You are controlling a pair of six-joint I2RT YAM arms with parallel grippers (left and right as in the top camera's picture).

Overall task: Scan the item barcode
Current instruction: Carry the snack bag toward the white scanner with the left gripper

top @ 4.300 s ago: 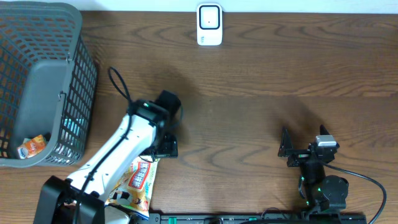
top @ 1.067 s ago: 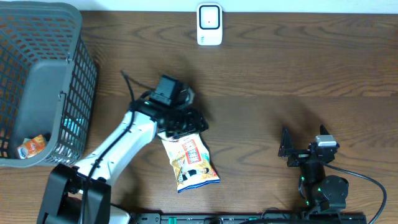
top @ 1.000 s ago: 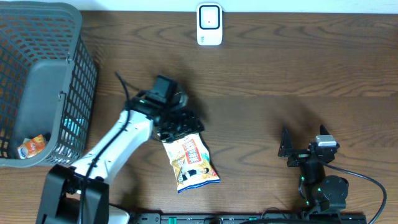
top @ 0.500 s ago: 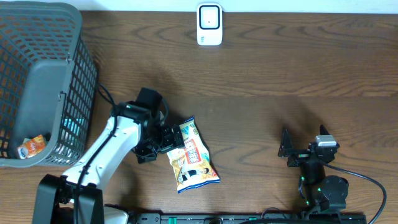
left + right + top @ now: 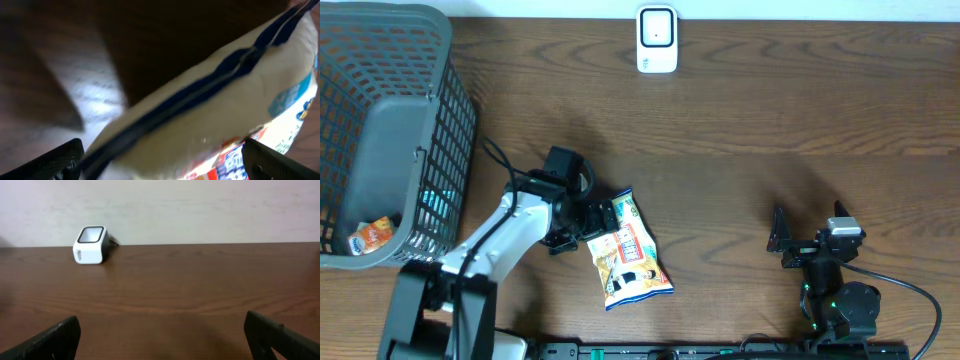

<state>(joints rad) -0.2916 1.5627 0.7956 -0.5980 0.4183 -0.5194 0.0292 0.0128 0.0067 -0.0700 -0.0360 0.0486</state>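
Observation:
The item is a snack bag (image 5: pixel 628 252), white and yellow with red print. It lies flat on the wooden table, left of centre. My left gripper (image 5: pixel 585 228) is open at the bag's upper left edge. In the left wrist view the bag (image 5: pixel 215 100) fills the lower right half of the frame, blurred, its sealed edge lying between the two spread fingertips (image 5: pixel 60 160). I cannot make out a barcode. The white scanner (image 5: pixel 657 40) stands at the table's far edge and shows in the right wrist view as well, scanner (image 5: pixel 91 245). My right gripper (image 5: pixel 782 240) rests open and empty at the front right.
A grey mesh basket (image 5: pixel 380 130) stands at the far left with a small orange packet (image 5: pixel 370 236) inside. A black cable (image 5: pixel 498 158) loops off the left arm near the basket. A pale wall (image 5: pixel 200 205) rises behind the scanner.
My left gripper let go of the snack bag, opened wide and drew back to the left. The bag now lies on the table. The right arm has not moved.

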